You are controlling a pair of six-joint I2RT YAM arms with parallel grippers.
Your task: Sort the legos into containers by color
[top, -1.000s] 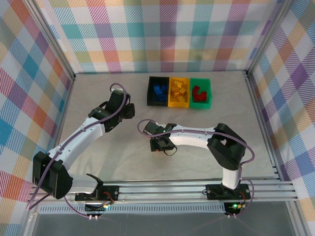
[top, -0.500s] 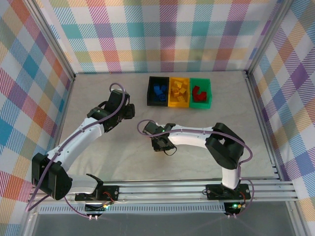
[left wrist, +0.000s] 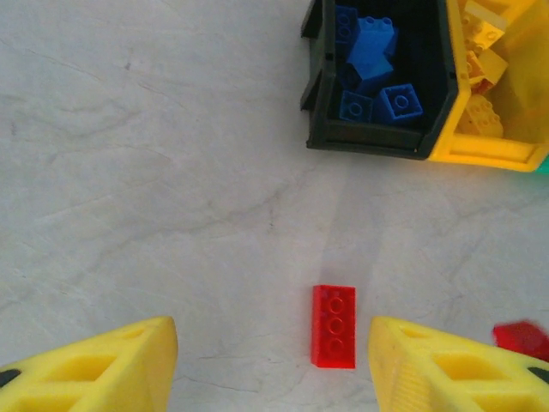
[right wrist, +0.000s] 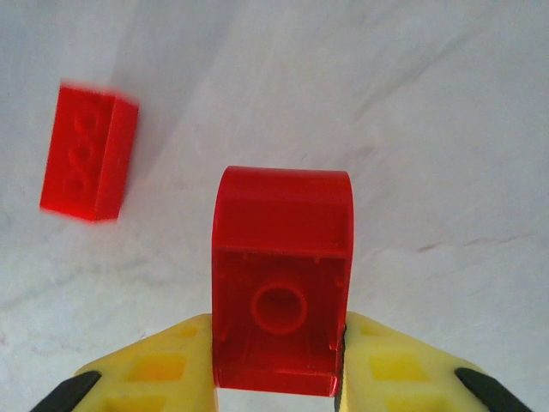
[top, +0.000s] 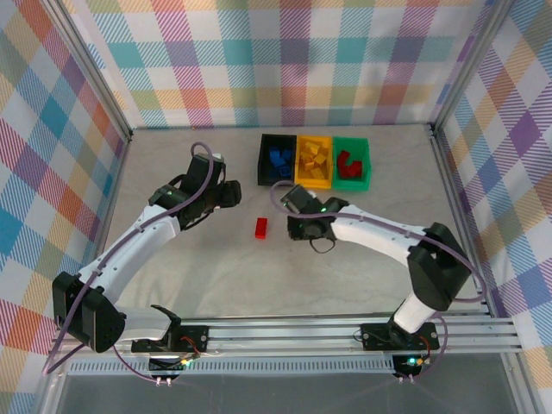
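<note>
Right wrist, right tool [right wrist: 279, 343]: clamped on a rounded red piece [right wrist: 281, 266].
Left wrist, left tool [left wrist: 273, 330]: fingers [left wrist: 111, 369] spread, holding nothing; red brick [left wrist: 334, 326] flat on the table [left wrist: 129, 172] just ahead between them, long axis pointing away.
Top external, green bin [top: 352, 184]: beyond the right tool [top: 304, 228], farther out and rightward; red brick [top: 260, 227] between both tools.

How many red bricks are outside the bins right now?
2. A flat red brick lies on the table; a curved red brick is clamped in the right end effector. Others could be hidden from view.
</note>
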